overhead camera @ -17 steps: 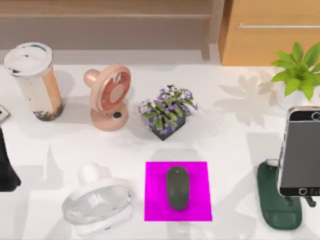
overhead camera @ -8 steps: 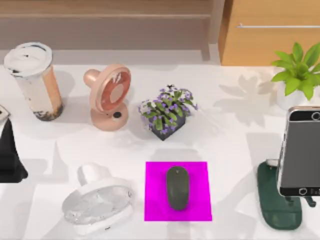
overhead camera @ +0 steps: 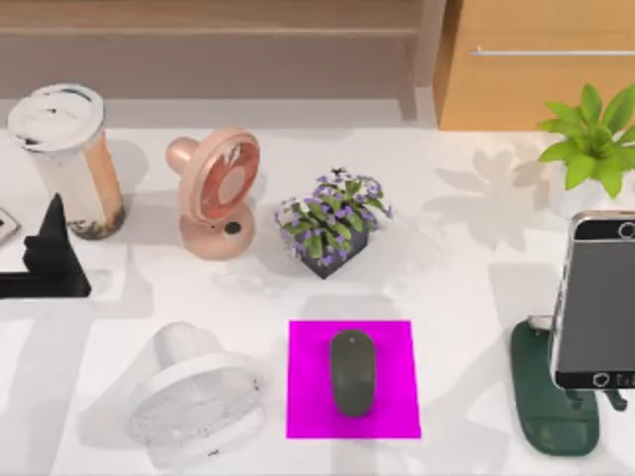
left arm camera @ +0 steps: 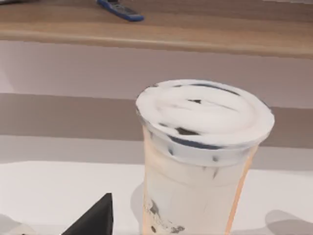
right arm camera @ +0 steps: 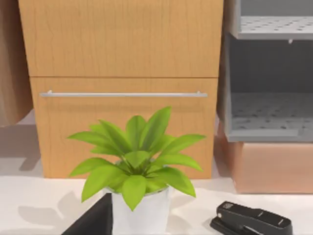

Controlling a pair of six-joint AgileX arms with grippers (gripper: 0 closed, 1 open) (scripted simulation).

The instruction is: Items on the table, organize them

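One tall lidded drink cup [overhead camera: 67, 159], upright at the counter's [overhead camera: 456, 268] far left just beyond your left tool [overhead camera: 48, 260], whose finger state you cannot tell: likely top-heavy, slick-walled, crushable; grip mid-body, below the lid.

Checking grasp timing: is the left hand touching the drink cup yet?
Apart. The left wrist view shows bare white table between the left hand and the drink cup.

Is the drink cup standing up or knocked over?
Standing up. The cup sits on its base on the table, white lid on top.
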